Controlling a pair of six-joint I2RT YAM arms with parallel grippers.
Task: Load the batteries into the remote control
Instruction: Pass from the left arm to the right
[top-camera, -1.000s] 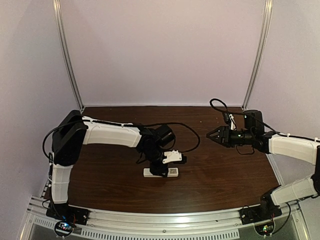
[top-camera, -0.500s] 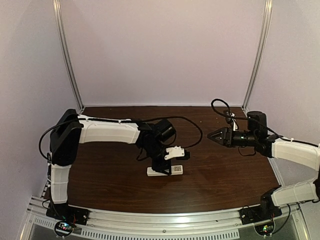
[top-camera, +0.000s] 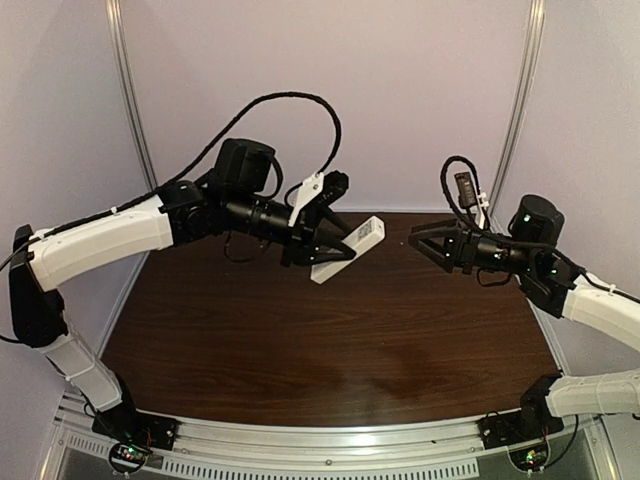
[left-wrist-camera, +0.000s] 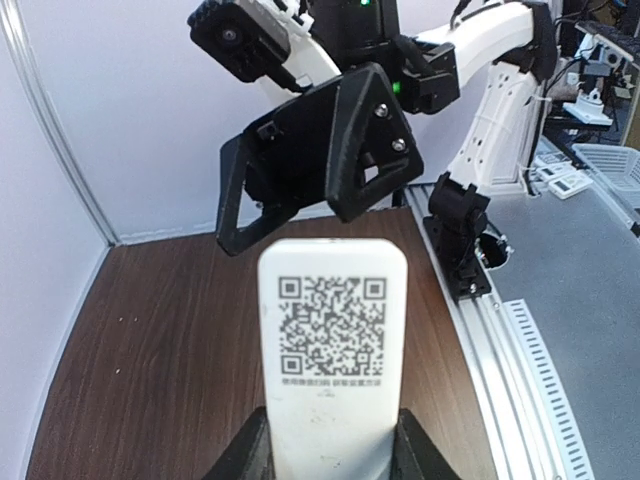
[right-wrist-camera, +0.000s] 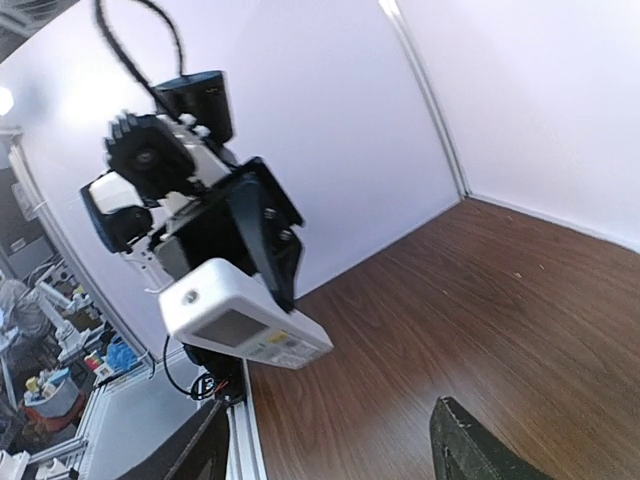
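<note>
The left gripper (top-camera: 335, 250) is clenched on the remote (top-camera: 350, 248). Its two black fingers (left-wrist-camera: 245, 460) press the long sides near the middle, and the rest of the white body sticks out free beyond them. The remote hangs in the air over the far middle of the table (top-camera: 300, 350), touching nothing else. It is tilted, with one end raised and aimed toward the right arm. A QR sticker (left-wrist-camera: 332, 330) on its back faces the left wrist camera. The small pale screen (right-wrist-camera: 225, 326) and the button rows beside it face the right wrist camera.

The right gripper (top-camera: 420, 247) is released. Its fingers (right-wrist-camera: 468, 450) stand wide apart with nothing between them. It hovers at about the same height as the remote, pointing straight at the raised end, with a clear gap between them.

Both arms reach up and inward from their bases at the near rail (top-camera: 320, 440). A black cable (top-camera: 300, 100) loops above the left wrist. The table is dark brown wood, closed in by pale lilac walls (top-camera: 320, 100) with metal posts in the far corners.
</note>
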